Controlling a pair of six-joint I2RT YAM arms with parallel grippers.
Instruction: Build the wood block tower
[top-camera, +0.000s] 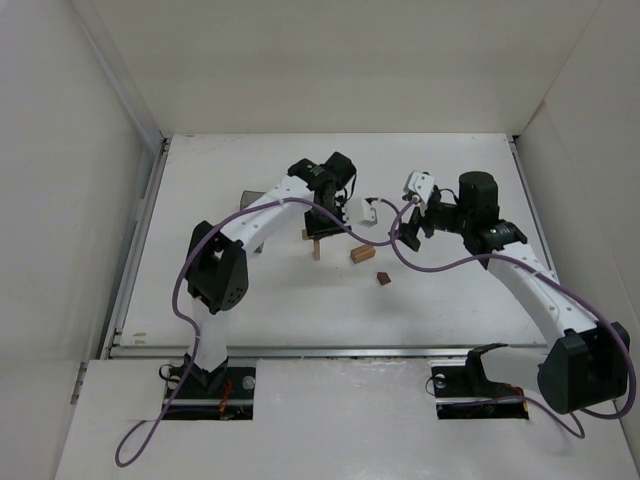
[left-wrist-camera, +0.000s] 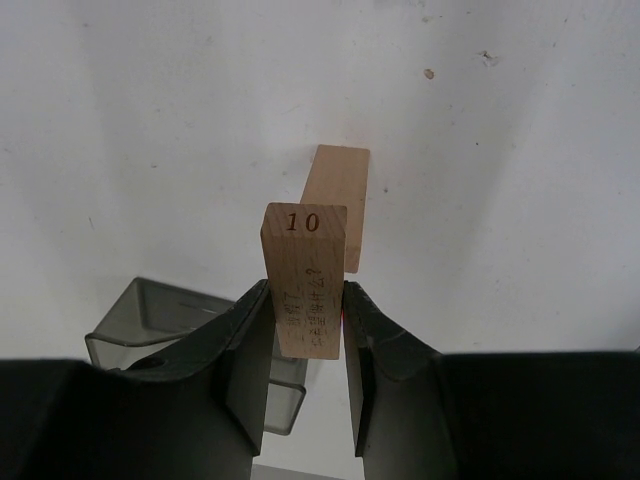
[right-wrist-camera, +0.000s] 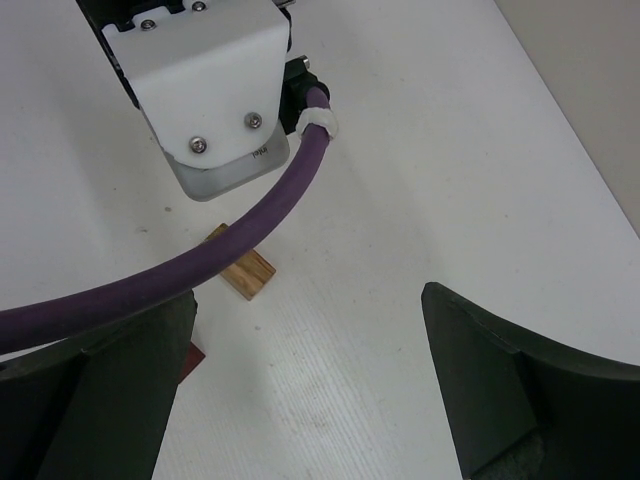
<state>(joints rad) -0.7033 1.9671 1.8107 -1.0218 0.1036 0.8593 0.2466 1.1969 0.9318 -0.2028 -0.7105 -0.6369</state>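
Pinching numbered block, left claw hangs well inside table edges.

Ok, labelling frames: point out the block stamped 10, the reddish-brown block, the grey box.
block stamped 10 (left-wrist-camera: 305, 275): left wrist, front face
reddish-brown block (top-camera: 383, 279): top external, top face
grey box (left-wrist-camera: 128, 322): left wrist, wall

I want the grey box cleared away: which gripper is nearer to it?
Left. The left gripper, shut on a tan block, hangs just beside the grey box; the right gripper hovers far off to its right.
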